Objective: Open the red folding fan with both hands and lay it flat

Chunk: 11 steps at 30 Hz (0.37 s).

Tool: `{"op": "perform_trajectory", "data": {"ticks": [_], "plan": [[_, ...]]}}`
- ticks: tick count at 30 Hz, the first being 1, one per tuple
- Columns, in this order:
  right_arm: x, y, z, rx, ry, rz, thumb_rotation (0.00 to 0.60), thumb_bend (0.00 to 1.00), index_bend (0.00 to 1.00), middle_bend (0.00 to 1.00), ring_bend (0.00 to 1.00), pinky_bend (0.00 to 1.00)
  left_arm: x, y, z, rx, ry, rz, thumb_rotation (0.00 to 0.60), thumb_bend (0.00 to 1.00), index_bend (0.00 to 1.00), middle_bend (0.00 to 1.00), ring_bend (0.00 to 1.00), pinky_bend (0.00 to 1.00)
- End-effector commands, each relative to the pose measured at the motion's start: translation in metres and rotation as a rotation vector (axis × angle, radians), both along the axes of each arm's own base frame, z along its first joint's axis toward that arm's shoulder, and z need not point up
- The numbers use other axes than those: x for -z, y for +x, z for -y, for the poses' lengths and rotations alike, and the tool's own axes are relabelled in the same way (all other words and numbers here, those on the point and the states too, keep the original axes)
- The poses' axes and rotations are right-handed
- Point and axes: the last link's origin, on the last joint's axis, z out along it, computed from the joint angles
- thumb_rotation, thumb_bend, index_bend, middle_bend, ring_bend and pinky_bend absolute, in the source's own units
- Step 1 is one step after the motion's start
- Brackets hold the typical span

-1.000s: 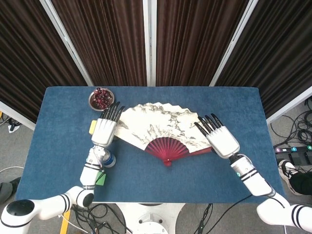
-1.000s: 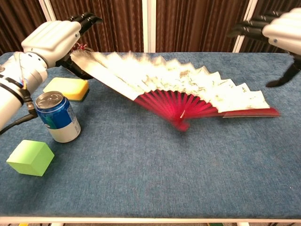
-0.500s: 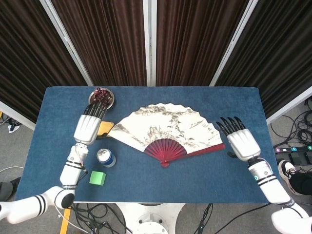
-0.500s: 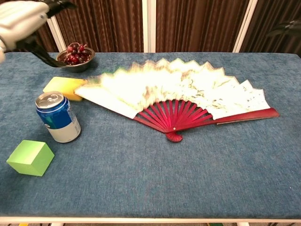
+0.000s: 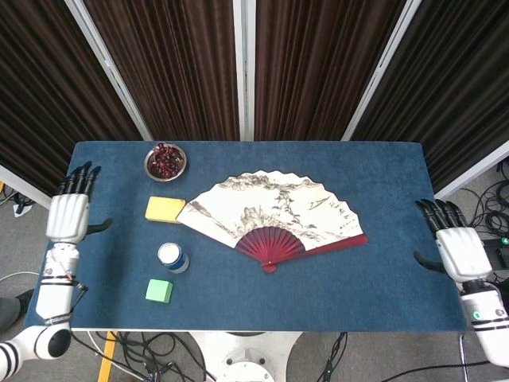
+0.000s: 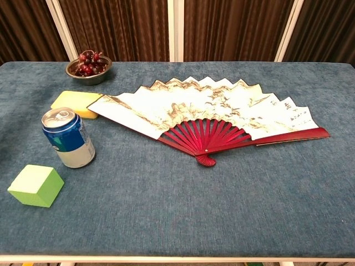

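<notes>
The red folding fan [image 5: 266, 213] lies spread open and flat on the blue table [image 5: 334, 294], its painted white leaf up and its red ribs meeting at the pivot toward the front; the chest view shows the fan [image 6: 208, 113] the same way. My left hand [image 5: 69, 213] hovers at the table's left edge, fingers apart and empty, far from the fan. My right hand [image 5: 456, 247] hangs past the right edge, likewise spread and holding nothing. Neither hand appears in the chest view.
A yellow sponge [image 5: 164, 208] touches the fan's left tip. A blue can [image 5: 172, 258] and a green cube [image 5: 159, 290] stand in front of it. A metal bowl of red fruit [image 5: 165, 161] sits at the back left.
Both hands have drawn away from the fan, outward to the table's left and right edges. The fan has settled flat and stays still.
</notes>
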Motion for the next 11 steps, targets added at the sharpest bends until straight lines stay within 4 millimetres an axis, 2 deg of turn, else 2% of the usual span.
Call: {"op": "perform_trajectory", "data": {"ticks": [1,6,11], "plan": [[-0.01,-0.019,-0.022,0.028,-0.036,0.022,0.6,0.13,0.0,0.07,0.0,0.0,-0.017,-0.028,0.03,-0.062,0.031,0.002,0.6,0.0,0.08,0.08,0.04,0.15],[-0.009,-0.028,-0.041,0.052,-0.05,0.069,0.6,0.13,0.0,0.07,0.0,0.0,-0.024,-0.047,0.069,-0.09,0.024,-0.036,0.6,0.0,0.09,0.09,0.04,0.15],[-0.002,-0.03,-0.054,0.062,-0.049,0.107,0.6,0.13,0.0,0.08,0.0,0.0,-0.022,-0.053,0.104,-0.134,0.01,-0.012,0.6,0.0,0.1,0.09,0.04,0.15]]}}
